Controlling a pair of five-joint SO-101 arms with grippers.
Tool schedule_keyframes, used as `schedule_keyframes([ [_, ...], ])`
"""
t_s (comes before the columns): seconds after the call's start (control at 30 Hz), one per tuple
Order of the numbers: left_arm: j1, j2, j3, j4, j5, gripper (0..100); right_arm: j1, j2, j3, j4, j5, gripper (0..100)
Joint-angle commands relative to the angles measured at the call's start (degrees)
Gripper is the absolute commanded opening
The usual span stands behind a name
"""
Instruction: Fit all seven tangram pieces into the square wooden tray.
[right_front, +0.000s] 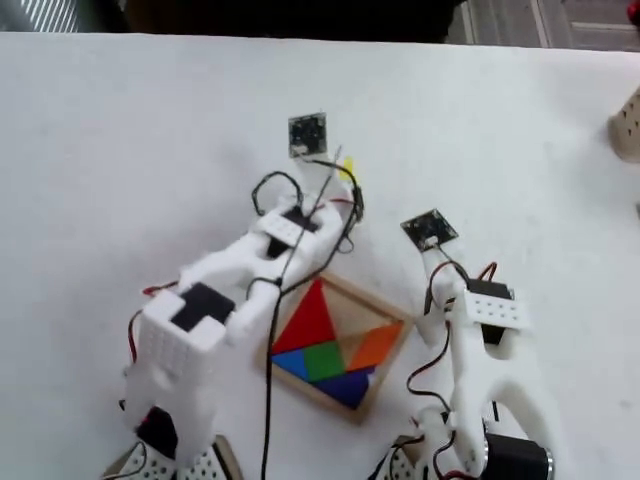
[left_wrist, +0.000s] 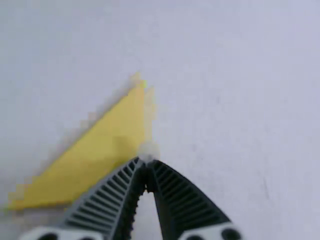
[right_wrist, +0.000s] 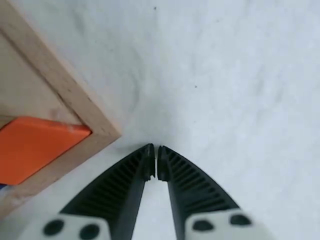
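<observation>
Five coloured pieces lie inside the square wooden tray, which sits turned like a diamond on the white table: a large red triangle in its far-left part, a green piece at its middle, an orange piece toward its right corner, a blue piece at its left corner and a dark blue piece along its near edge. Bare wood shows in the tray's far-right part, above the orange piece.

Outside the tray, beyond its far corner, a yellow triangle lies flat on the table. The left arm crosses over the tray's far-left rim and stretches toward that triangle. In the left wrist view the left gripper has its jaws closed tip to tip, holding nothing, with the tips right at the yellow triangle's edge; I cannot tell whether they touch it.

On the tray's right side stands the right arm. Its wrist view shows the right gripper just outside the tray's corner, jaws pressed together but for a hairline slit and gripping nothing, over bare table.

Well away from the tray, at the table's far-right edge, sits a beige perforated object
</observation>
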Motion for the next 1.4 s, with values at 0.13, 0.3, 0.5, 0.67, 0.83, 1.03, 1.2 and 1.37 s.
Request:
schedule_keyframes([
  [0.13,-3.65,-8.31,8.09,-18.02,0.53,2,-0.31,-1.89,0.18,0.57,0.88,1.8],
  [0.3,-6.37,-6.99,8.53,-19.6,0.09,2,-0.31,-1.89,0.18,0.57,0.88,1.8],
  [0.5,-6.11,-12.62,15.82,-19.34,-4.57,2,-0.31,-1.89,0.18,0.48,0.88,1.8],
  [0.67,-9.45,-26.24,28.92,-19.25,-8.35,2,-0.4,-1.89,0.09,0.31,0.88,1.8],
  [0.83,-17.98,-40.22,39.47,-15.12,-10.64,2,-1.19,-1.71,-1.93,0.84,0.35,1.8],
  [1.03,-28.62,-51.21,39.12,11.69,-10.46,2,-5.49,-1.27,-13.71,10.33,-0.97,1.7],
  [1.2,-38.29,-52.7,36.84,23.38,-10.55,2,-9.71,-0.04,-25.32,15.69,-3.78,1.7],
  [1.37,-43.74,-52.7,39.3,22.33,-10.55,2,-15.96,10.07,-35.87,14.02,-7.03,1.8],
])
